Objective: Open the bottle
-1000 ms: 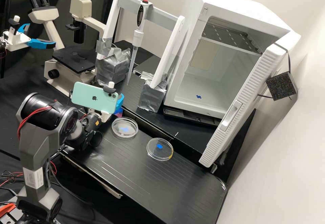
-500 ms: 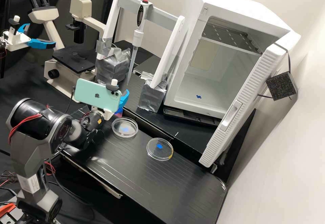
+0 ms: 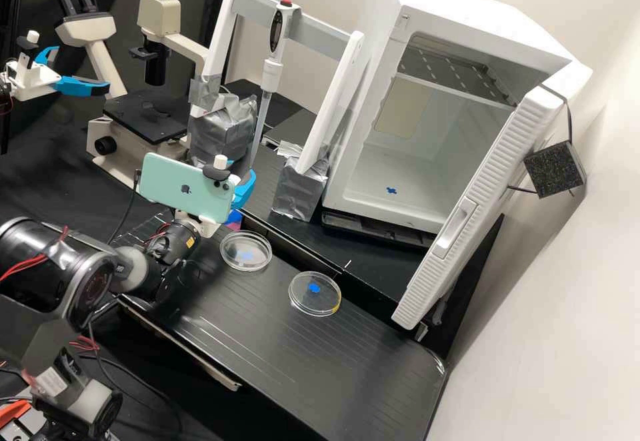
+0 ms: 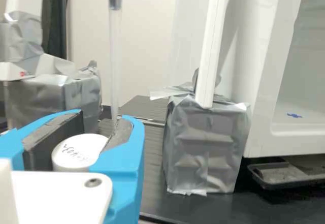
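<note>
Above the far left part of the ridged black bench surface [image 3: 267, 334], the white gripper [image 3: 245, 186] was closed on a round white cap [image 4: 76, 155] bearing dark handwriting. Its two bright blue fingers [image 4: 124, 158] stood on opposite sides of the cap, dark pads [image 4: 56, 138] against it. Whether a bottle body hung beneath the cap could not be told. A mint-green phone [image 3: 180, 191] sat tilted over the gripper, and the dark grey jointed arm [image 3: 57, 268] extended behind it toward the lower left corner of the high view. Just below the phone lay a small blue-and-purple patch [image 3: 233, 218], of uncertain nature.

Near the gripper, on the bench, rested a round clear shallow dish [image 3: 246, 261] with a blue mark; a second clear shallow dish [image 3: 315, 306], likewise marked blue, lay apart from it. Beyond, a white pipette with a red top [image 3: 272, 73] hung upright from a white-and-grey frame [image 3: 323, 28], whose two legs stood in silver-taped blocks [image 3: 300, 191]. Left of the frame stood a cream-and-black microscope [image 3: 160, 14]; to its right, a white boxy cabinet [image 3: 460, 1] with its ribbed door [image 3: 490, 181] ajar.
</note>
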